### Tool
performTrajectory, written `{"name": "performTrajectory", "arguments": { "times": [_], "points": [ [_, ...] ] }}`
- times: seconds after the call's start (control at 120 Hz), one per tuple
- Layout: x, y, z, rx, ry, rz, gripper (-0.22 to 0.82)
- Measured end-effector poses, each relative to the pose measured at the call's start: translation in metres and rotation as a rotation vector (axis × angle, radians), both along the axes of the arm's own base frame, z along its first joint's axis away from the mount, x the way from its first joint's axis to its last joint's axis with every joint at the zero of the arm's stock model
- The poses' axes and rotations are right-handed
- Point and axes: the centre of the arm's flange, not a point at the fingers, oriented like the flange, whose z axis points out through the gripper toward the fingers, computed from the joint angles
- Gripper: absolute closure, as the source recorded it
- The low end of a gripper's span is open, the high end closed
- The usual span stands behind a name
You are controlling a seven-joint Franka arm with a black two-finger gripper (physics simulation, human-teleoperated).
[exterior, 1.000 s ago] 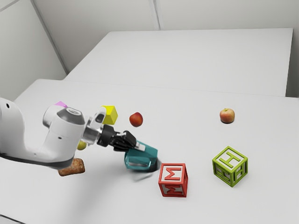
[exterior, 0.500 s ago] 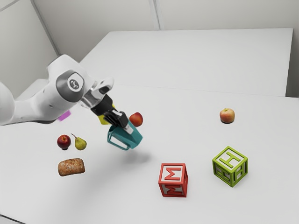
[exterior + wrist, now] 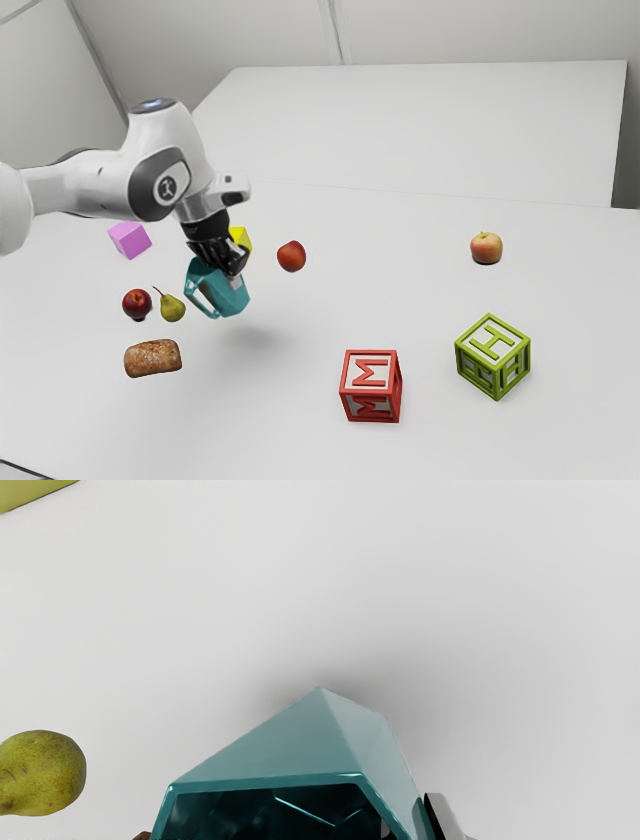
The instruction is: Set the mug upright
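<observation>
The black gripper (image 3: 235, 277) points down at the rim of the teal mug (image 3: 224, 297), its fingers on either side of the mug's wall. The mug hangs above the table, a little tilted, with its handle toward the exterior view's left and a soft shadow beneath. In the wrist view the gripper (image 3: 410, 825) pinches the wall of the mug (image 3: 280, 750): one finger outside, part of the other inside the dark opening.
Nearby on the table (image 3: 480, 440) lie a pear (image 3: 172, 307), a red apple (image 3: 137, 303), bread (image 3: 153, 358), a pink block (image 3: 130, 240), a yellow block (image 3: 240, 238) and a red fruit (image 3: 291, 256). Farther off are the red M block (image 3: 370, 386), green H block (image 3: 493, 356) and another apple (image 3: 486, 247).
The mug has been lifted off the table and carried toward the exterior view's left, turning closer to upright as my hand swung to point downward.
</observation>
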Motion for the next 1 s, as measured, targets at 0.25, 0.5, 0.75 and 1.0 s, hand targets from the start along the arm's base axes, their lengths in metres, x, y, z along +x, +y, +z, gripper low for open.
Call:
{"name": "performTrajectory", "arguments": {
  "times": [0.25,0.5,0.75,1.0],
  "points": [
    [-0.004,0.000,-0.021,0.046,-0.054,0.078,0.77],
    [-0.005,-0.002,-0.031,0.049,-0.081,0.147,0.78],
    [-0.002,-0.002,-0.048,0.050,-0.064,0.197,0.78],
    [-0.001,-0.002,-0.061,0.053,-0.043,0.231,0.78]
  ]
}}
